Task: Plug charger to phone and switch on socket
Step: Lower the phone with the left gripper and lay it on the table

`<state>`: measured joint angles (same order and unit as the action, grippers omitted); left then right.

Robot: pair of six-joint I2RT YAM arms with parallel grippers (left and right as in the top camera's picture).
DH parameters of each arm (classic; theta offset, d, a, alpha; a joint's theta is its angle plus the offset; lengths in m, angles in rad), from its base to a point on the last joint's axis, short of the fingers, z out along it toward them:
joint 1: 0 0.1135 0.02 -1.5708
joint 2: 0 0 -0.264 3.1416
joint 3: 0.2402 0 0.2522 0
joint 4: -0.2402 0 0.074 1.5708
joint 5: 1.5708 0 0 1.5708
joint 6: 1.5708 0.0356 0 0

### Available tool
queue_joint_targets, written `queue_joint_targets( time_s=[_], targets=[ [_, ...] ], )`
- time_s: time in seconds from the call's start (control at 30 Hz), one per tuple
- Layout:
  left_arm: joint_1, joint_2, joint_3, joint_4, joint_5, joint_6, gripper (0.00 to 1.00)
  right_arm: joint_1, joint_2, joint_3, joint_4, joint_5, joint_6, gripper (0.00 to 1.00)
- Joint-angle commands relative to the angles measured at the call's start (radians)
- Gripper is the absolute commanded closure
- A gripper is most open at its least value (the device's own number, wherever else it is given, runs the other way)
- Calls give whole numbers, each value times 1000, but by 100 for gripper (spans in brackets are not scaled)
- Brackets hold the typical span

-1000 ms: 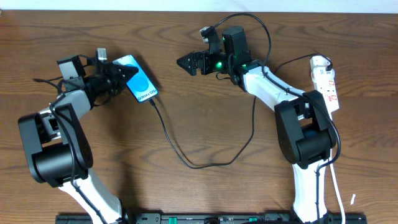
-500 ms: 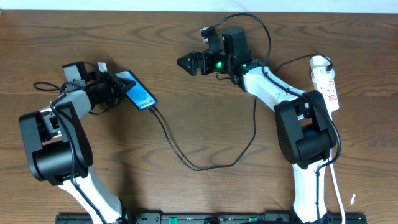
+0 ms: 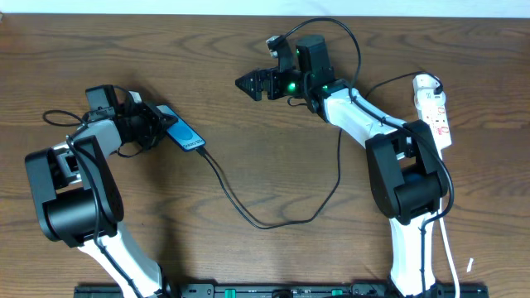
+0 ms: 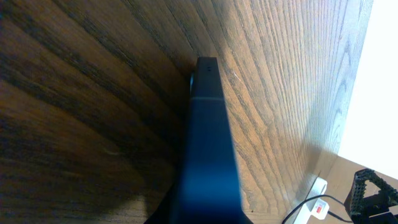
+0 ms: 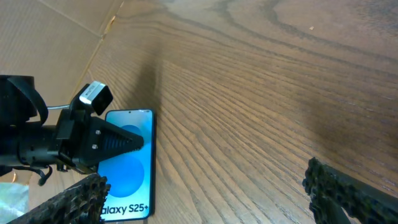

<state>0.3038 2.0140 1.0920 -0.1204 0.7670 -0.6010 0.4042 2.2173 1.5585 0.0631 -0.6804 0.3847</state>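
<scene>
Your left end effector [image 3: 162, 124] is clamped shut on the top end of the slim black-edged smartphone with the bright blue screen [image 3: 185, 136], at 9 o'clock on the brown wooden counter [image 3: 273, 157]. The phone looks tipped toward its long edge.

The thin black charger cable [image 3: 248, 217] meets the phone's lower end, on its 5 o'clock side. You cannot tell whether the tip is seated. Judgement: the plugging step is at or near its end.

Your right end effector [image 3: 246, 83] hangs at 12 o'clock, jaws spread wide and empty, forearm stretched out low.

The narrow white power strip [image 3: 436, 109] lies at 3 o'clock, well apart. Next you would open the left gripper and let go of the phone.
</scene>
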Motion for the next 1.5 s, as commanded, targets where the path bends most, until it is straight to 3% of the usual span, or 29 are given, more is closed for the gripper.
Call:
queue_joint_targets(
  time_s=[0.0, 0.17, 0.4, 0.47, 0.63, 0.83, 1.23, 1.47],
  targets=[
    [-2, 5, 10, -14, -58, 14, 93, -5, -16, 16, -5, 1, -16, 1],
    [-2, 5, 10, -14, -58, 14, 91, -5, -16, 16, -5, 1, -16, 1],
    [-2, 5, 10, -14, -57, 14, 61, -4, -16, 16, -5, 1, -16, 1],
    [-2, 4, 10, -14, -57, 13, 47, -4, -16, 16, -5, 1, -16, 1],
    [-2, 4, 10, -14, -57, 13, 32, -4, -16, 16, -5, 1, -16, 1],
    [-2, 4, 10, -15, -57, 13, 23, -4, -16, 16, -5, 1, -16, 1],
    [-2, 0, 10, -50, -58, 13, 20, -4, -16, 16, -5, 0, -16, 1],
    [-2, -37, 10, -93, -117, 13, 14, -4, -16, 16, -5, 0, -16, 1]
  ],
)
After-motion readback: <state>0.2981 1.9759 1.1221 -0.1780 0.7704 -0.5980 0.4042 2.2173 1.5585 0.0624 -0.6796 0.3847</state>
